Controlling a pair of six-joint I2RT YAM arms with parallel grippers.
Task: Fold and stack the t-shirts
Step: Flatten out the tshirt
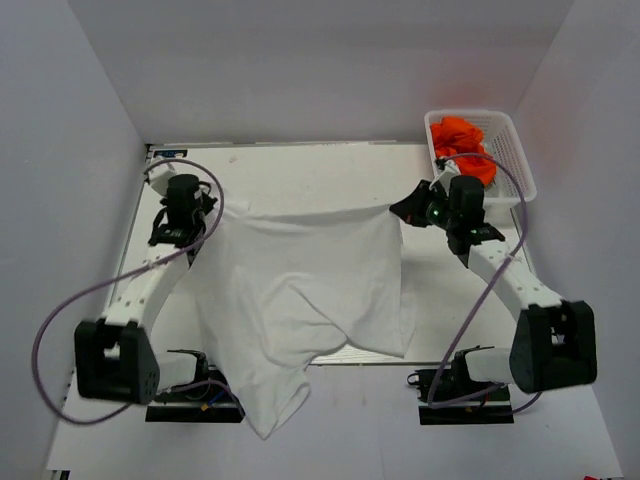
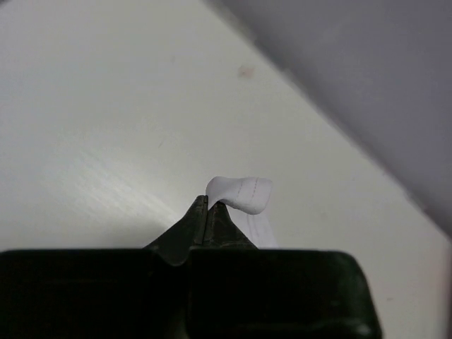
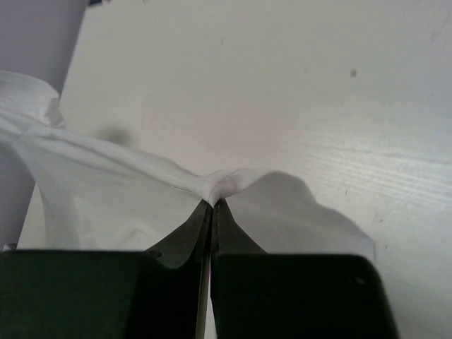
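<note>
One white t-shirt, top edge stretched straight, body wrinkled

white arms, black joints, looping purple cables.

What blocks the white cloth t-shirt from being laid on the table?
Nothing visible. The left gripper and right gripper hold the white cloth t-shirt by its far edge; the white plastic lattice basket sits aside.
</note>
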